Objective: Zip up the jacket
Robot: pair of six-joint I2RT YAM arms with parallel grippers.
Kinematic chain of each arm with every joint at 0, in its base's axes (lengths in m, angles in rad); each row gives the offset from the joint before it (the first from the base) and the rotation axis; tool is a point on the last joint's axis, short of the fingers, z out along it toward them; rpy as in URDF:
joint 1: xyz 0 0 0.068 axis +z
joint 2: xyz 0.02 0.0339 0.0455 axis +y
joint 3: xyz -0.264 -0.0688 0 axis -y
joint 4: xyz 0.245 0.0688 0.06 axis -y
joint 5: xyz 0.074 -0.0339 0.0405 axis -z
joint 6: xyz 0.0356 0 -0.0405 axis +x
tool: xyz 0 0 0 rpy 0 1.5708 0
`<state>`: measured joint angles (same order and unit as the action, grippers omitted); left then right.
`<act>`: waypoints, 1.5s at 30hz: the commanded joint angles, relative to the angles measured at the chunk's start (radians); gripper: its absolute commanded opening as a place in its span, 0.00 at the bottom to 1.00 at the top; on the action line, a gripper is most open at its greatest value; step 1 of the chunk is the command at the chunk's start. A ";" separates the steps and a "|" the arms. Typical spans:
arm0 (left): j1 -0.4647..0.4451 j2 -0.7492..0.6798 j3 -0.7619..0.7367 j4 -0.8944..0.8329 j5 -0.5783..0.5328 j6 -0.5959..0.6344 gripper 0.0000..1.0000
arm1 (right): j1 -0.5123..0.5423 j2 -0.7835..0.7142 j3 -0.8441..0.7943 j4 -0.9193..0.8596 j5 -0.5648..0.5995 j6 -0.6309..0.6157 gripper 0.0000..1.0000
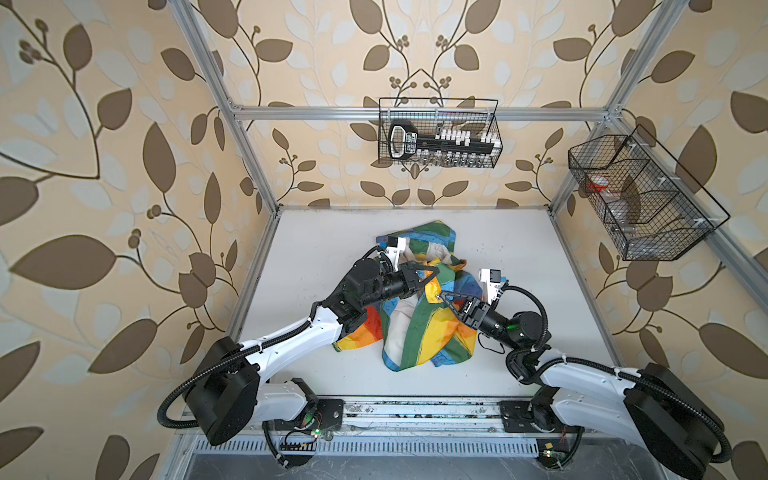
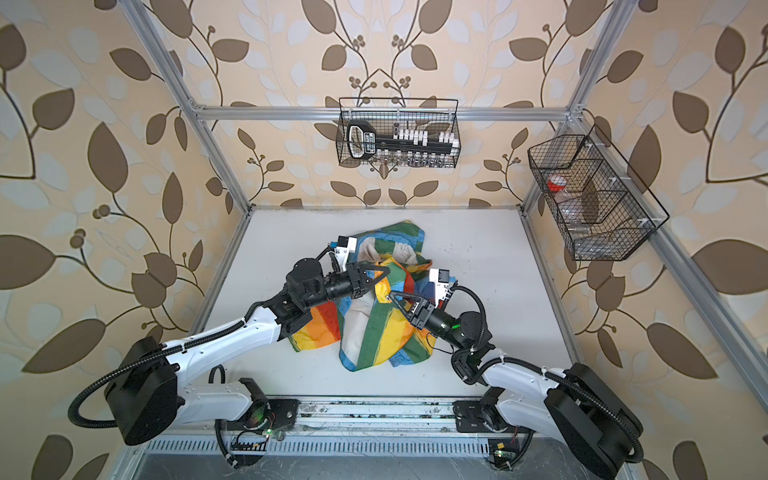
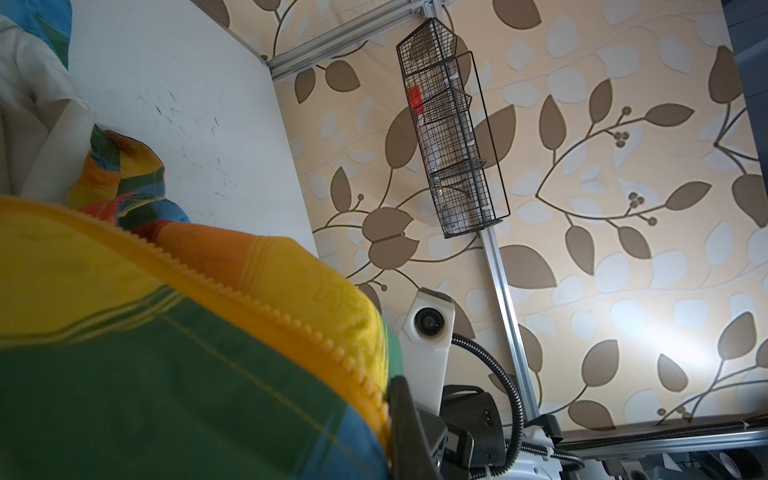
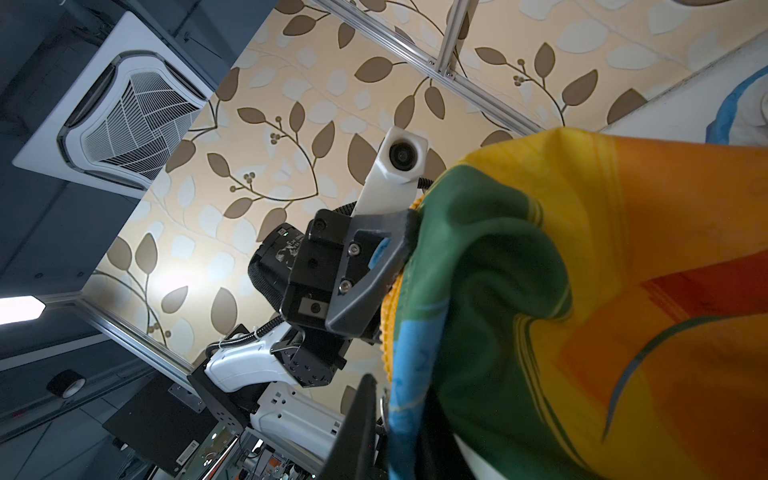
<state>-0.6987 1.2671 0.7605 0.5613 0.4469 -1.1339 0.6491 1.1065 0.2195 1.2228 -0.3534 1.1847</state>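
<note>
The jacket (image 1: pixel 419 332) (image 2: pixel 374 332) lies crumpled in rainbow blocks mid-table, off-white lining showing. My left gripper (image 1: pixel 433 272) (image 2: pixel 385 272) is shut on a raised fold by the orange-yellow zipper teeth (image 3: pixel 266 307); one dark finger (image 3: pixel 401 415) presses the zipper edge. My right gripper (image 1: pixel 440 296) (image 2: pixel 390 296) meets the same raised fold from the right, just below the left one. In the right wrist view its jaws pinch the blue edge of the jacket (image 4: pixel 582 291) beside the zipper teeth (image 4: pixel 388 316); both fingers show, one on each side of the edge.
White table (image 1: pixel 519 270) inside an aluminium frame. A wire basket (image 1: pixel 440 133) with a tool set hangs on the back wall. Another wire basket (image 1: pixel 640 199) hangs on the right rail. Both arms cross over the near half of the jacket.
</note>
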 commanded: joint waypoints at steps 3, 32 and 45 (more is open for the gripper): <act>0.011 -0.038 0.036 0.051 0.019 0.002 0.00 | -0.008 -0.005 -0.019 0.028 -0.019 0.003 0.12; 0.003 -0.306 -0.625 -0.014 -0.317 -0.361 0.85 | -0.077 -0.225 -0.153 -0.626 0.202 -0.249 0.00; 0.067 -0.346 -0.279 -0.687 -0.332 0.194 0.70 | -0.041 -0.288 -0.174 -0.654 0.194 -0.256 0.00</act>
<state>-0.6449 0.7704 0.4942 -0.0978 0.0380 -1.0824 0.6060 0.8192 0.0521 0.5747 -0.1608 0.9398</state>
